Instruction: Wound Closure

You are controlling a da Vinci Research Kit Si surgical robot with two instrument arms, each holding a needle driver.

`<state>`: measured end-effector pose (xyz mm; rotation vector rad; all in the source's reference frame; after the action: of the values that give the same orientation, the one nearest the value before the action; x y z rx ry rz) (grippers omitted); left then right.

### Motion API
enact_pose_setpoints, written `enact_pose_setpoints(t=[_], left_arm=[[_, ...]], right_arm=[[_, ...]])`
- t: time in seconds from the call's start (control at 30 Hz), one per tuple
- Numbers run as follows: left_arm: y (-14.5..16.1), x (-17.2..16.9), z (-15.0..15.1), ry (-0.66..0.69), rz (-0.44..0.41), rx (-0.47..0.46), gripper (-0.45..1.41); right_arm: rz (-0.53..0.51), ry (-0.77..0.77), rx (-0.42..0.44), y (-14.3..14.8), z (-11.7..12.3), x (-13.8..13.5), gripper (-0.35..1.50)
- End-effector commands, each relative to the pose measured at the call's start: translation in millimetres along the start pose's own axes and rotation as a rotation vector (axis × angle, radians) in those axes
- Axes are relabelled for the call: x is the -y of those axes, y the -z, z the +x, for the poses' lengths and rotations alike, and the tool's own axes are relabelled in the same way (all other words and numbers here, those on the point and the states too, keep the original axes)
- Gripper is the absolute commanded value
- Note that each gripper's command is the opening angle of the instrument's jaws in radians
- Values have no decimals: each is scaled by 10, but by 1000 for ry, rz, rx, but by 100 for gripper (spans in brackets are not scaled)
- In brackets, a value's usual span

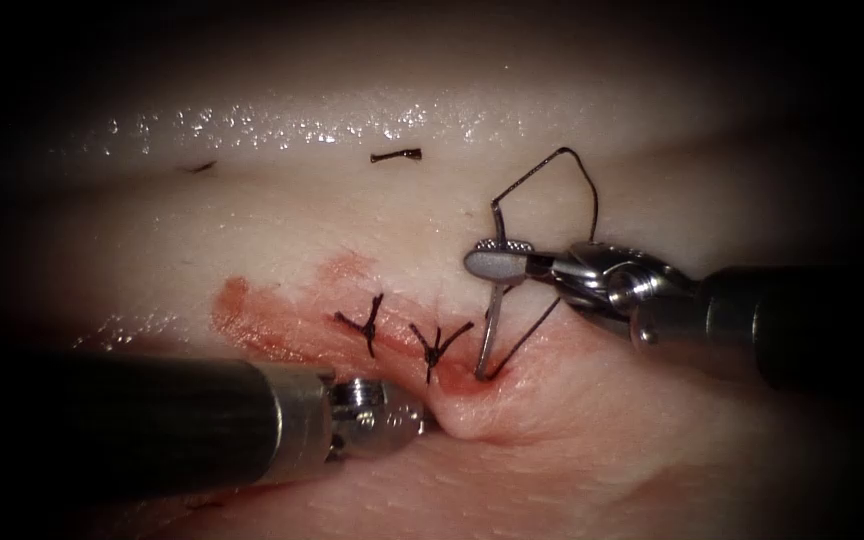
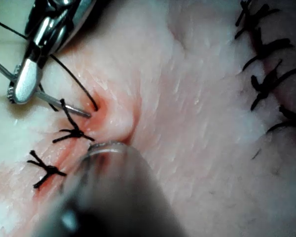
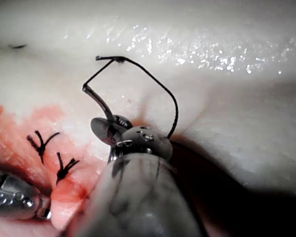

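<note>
Dark surround, perhaps unlit; glare above.

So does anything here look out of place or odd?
Two stray cut ends of thread lie on the tissue well above the cut, apart from the two tied stitches. Otherwise orderly: the right gripper holds the needle, its tip in the tissue; the left gripper presses beside the cut.

Pale pink-white glistening pork tissue [image 1: 282, 215] bore a red fluid smear [image 1: 252, 315] around two black knotted stitches [image 1: 367, 322], with black thread [image 1: 572, 170] and silver steel jaws [image 1: 512, 262] above.
</note>
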<state>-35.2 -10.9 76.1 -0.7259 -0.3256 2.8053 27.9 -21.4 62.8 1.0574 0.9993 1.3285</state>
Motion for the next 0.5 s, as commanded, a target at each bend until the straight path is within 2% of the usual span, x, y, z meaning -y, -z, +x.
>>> enact_pose_setpoints(t=[0.03, 0.07, 0.5], left_arm=[[-7, 0, 2, -1, -1, -1, 0], [-7, 0, 2, -1, -1, -1, 0], [-8, 1, 2, 0, -1, -1, -1]], right_arm=[[17, -62, -22, -10, -1, 1, -35], [22, -100, -27, -9, -2, 2, -35], [-1, -164, -12, -12, -20, 18, -35]])
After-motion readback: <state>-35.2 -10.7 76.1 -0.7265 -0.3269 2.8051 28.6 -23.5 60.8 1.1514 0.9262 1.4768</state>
